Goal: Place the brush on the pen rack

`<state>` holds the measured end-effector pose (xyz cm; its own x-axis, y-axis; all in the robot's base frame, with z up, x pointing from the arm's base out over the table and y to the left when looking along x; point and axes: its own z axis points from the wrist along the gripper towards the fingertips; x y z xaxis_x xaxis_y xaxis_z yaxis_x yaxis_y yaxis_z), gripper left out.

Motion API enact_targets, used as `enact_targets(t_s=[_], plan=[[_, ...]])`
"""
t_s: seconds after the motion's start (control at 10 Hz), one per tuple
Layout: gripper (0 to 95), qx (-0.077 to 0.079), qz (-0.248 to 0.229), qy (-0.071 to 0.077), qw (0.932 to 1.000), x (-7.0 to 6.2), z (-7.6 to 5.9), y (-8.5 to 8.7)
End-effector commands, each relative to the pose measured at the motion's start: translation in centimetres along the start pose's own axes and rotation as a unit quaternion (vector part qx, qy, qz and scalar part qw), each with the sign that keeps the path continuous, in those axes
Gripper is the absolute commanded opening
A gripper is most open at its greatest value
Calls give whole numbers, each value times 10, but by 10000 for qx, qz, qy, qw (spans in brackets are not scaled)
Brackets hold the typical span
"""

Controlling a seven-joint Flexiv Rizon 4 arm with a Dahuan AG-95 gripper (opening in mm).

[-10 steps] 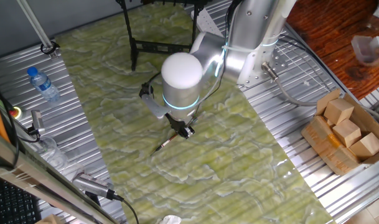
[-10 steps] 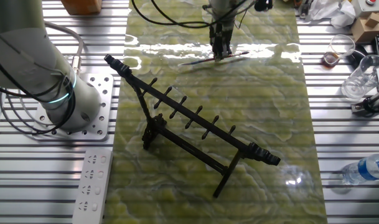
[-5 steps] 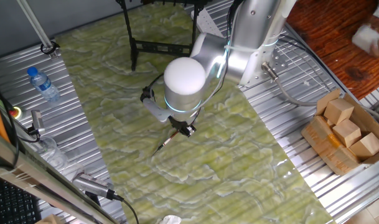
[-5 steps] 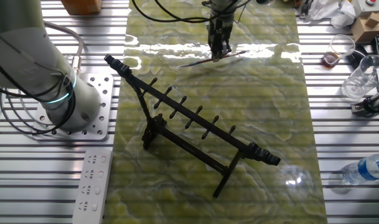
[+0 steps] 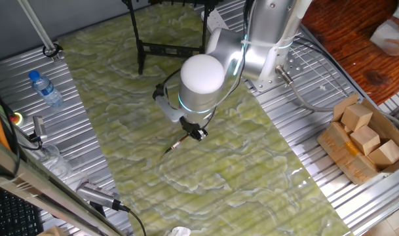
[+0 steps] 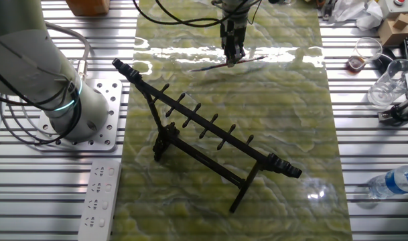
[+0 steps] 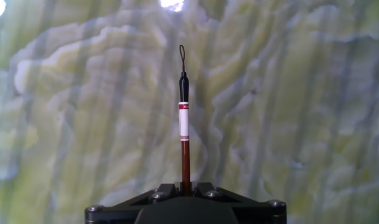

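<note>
My gripper (image 5: 196,134) is shut on the brush (image 5: 175,145) and holds it a little above the green marbled mat. The brush is tilted in one fixed view. In the other fixed view it lies nearly level under the gripper (image 6: 232,59), with the brush (image 6: 210,66) sticking out both sides. In the hand view the reddish-brown handle (image 7: 185,152) runs straight out from between the jaws (image 7: 185,186), with a white band, dark end and loop. The black pen rack (image 6: 210,134) stands mid-mat, apart from the gripper; it also shows at the back in one fixed view (image 5: 166,47).
The robot's base (image 6: 56,87) and a white power strip (image 6: 100,201) are left of the mat. A water bottle (image 6: 391,182) and glass cups (image 6: 388,84) are on the right. A cardboard box of wooden blocks (image 5: 363,141) sits by the mat.
The gripper has risen and shifted slightly towards the rack, carrying the brush with it. The brush is farther off the mat than before.
</note>
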<state>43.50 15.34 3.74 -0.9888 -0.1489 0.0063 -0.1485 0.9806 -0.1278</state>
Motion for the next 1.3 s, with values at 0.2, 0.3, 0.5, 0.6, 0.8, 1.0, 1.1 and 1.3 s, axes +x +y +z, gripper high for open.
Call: enact_targets(t_s=[0.2, 0.3, 0.5, 0.6, 0.8, 1.0, 1.1, 1.3], plan=[[0, -29, 1356, -4, 9908, 5, -7, -2], [0, -29, 1715, -47, 9852, 7, -9, -2], [0, -28, 2014, -42, 9795, 8, -12, -3], [0, -22, 2014, -43, 9795, 8, -12, -3], [0, 16, 2013, -59, 9795, 8, -12, -3], [0, -9, 1832, -55, 9831, 9, -12, -3], [0, -12, 1514, -58, 9885, 9, -12, -3], [0, -1, 629, -45, 9980, 10, -13, -3]])
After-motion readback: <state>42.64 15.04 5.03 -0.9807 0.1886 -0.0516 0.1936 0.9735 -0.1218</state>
